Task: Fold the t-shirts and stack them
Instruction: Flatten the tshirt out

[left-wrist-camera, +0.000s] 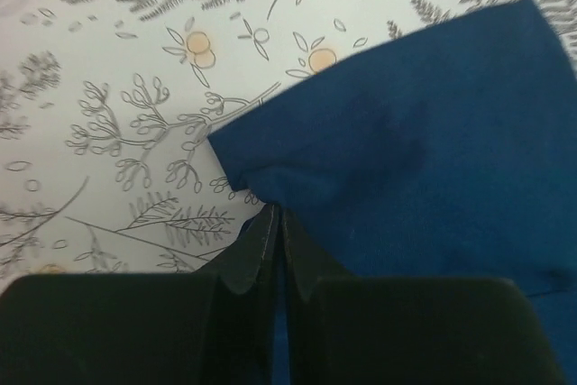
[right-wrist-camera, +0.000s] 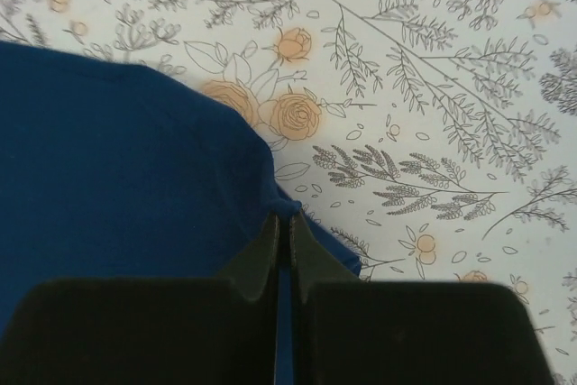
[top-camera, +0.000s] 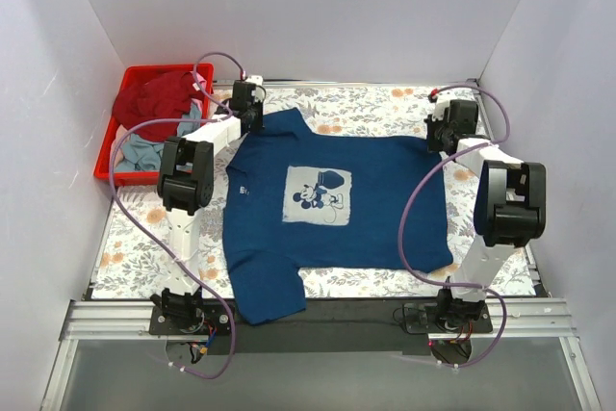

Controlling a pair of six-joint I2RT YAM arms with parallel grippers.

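The navy shirt (top-camera: pixel 385 223) is found spread flat on the tabletop (top-camera: pixel 135 238). Its print (top-camera: pixel 319 193) is uppermost, the neck is turned to the left side and the hem to the right.

The left claw (left-wrist-camera: pixel 275 215) is seen fully closed. A small fold of navy cloth is pinched between its tips at the shirt's far left corner, by the far sleeve. The right claw (right-wrist-camera: pixel 284 220) is likewise closed, and the shirt's far right hem corner is nipped between its tips. Both grips are taken low, close to the flowered surface.

The red shirt (top-camera: pixel 159 98) and the grey-blue shirt (top-camera: pixel 144 153) are noted bunched and unfolded inside the crate (top-camera: pixel 106 156) at the far left corner, apart from the navy shirt.
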